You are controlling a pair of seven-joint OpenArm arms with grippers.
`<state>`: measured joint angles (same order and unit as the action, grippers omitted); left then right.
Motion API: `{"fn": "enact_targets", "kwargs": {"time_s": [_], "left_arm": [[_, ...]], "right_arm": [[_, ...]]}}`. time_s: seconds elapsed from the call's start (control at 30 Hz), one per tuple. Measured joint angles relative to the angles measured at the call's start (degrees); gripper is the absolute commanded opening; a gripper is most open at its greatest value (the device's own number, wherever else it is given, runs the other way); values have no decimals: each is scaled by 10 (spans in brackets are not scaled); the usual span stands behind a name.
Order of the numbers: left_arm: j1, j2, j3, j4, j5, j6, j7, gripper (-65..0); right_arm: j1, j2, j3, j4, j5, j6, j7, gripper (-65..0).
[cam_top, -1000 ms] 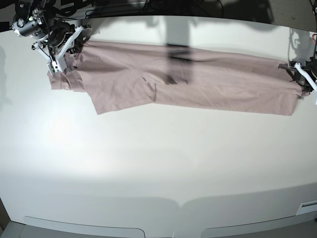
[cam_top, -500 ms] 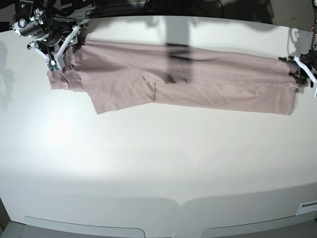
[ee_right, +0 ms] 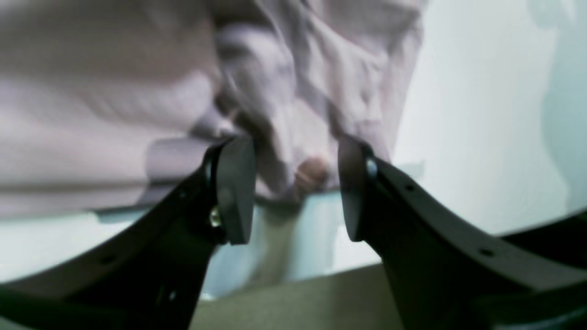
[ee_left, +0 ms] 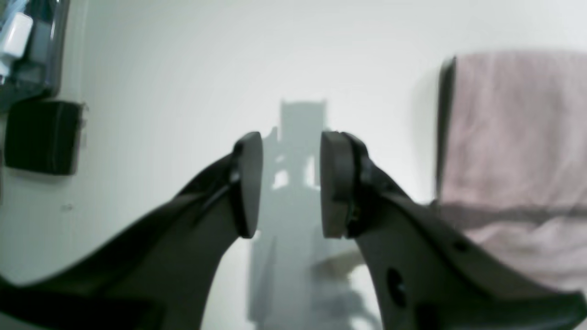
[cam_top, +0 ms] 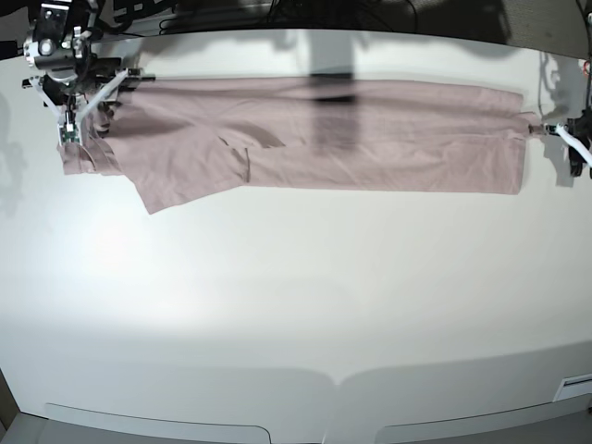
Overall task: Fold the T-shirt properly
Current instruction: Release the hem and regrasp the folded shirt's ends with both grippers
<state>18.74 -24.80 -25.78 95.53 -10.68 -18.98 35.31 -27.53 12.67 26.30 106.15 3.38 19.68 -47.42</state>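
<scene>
The mauve-pink T-shirt (cam_top: 305, 134) lies folded into a long flat band across the far side of the white table (cam_top: 296, 305), with a loose flap (cam_top: 185, 180) sticking out towards the front on its left. My right gripper (cam_top: 83, 111) hovers over the shirt's left end and is open. In the right wrist view, rumpled cloth (ee_right: 284, 105) lies beyond the empty gap of the right gripper (ee_right: 296, 188). My left gripper (cam_top: 560, 134) stands open just off the shirt's right edge. The left wrist view shows the left gripper (ee_left: 291, 183) holding nothing, with the shirt's end (ee_left: 513, 137) to its right.
A black box (ee_left: 41, 137) and other dark equipment sit at the table's right side beside the left gripper. Cables and dark gear (cam_top: 231, 14) run along the back. The table's front rim (cam_top: 157, 421) curves at the bottom.
Both grippers have opened and let go of the shirt. The shirt has slid left and lies flatter. The left gripper now stands apart from the shirt's right edge.
</scene>
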Motion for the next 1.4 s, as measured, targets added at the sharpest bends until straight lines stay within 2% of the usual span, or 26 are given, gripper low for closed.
{"fn": "enact_targets", "kwargs": {"time_s": [0.1,0.17,0.27,0.4,0.57,0.63,0.67,0.73,0.83,0.93,1.0,1.13,1.23,1.33,1.4], "left_arm": [[-10,0,0,9,-55,0,31,-439],[-9,0,0,25,-70,0,37,-439],[-9,0,0,63,-85,0,41,-439],[-9,0,0,121,-139,2,62,-440],[-3,1,0,155,-230,0,117,-440],[13,23,-1,150,-232,0,114,-440],[24,39,-1,141,-233,0,111,-440],[45,73,0,120,-217,-20,103,-440],[55,109,0,94,-195,-51,102,-440],[54,132,0,88,-190,-63,103,-450],[54,146,0,88,-200,-65,104,-451],[54,168,0,83,-203,-67,114,-451],[54,169,18,59,-203,-70,108,-451],[54,169,54,19,-186,-70,91,-451],[51,168,76,-1,-164,-73,52,-450]], "right_arm": [[18,0,0,0,14,3,1,-359],[27,0,0,0,20,32,0,-359],[36,0,0,0,56,51,1,-359],[47,0,0,1,89,81,0,-359],[64,0,0,2,88,83,0,-359],[69,0,0,6,93,108,1,-359],[71,0,0,10,114,122,-3,-359],[72,-1,0,15,155,146,-1,-359],[72,-8,0,15,172,149,-13,-359],[71,-24,0,15,172,152,-17,-359],[71,-27,0,15,172,166,-21,-359],[72,-27,0,15,172,168,-28,-359],[72,-27,0,15,172,168,-32,-359],[72,-27,0,15,172,168,-37,-359],[72,-27,0,10,169,168,-36,-359]]}}
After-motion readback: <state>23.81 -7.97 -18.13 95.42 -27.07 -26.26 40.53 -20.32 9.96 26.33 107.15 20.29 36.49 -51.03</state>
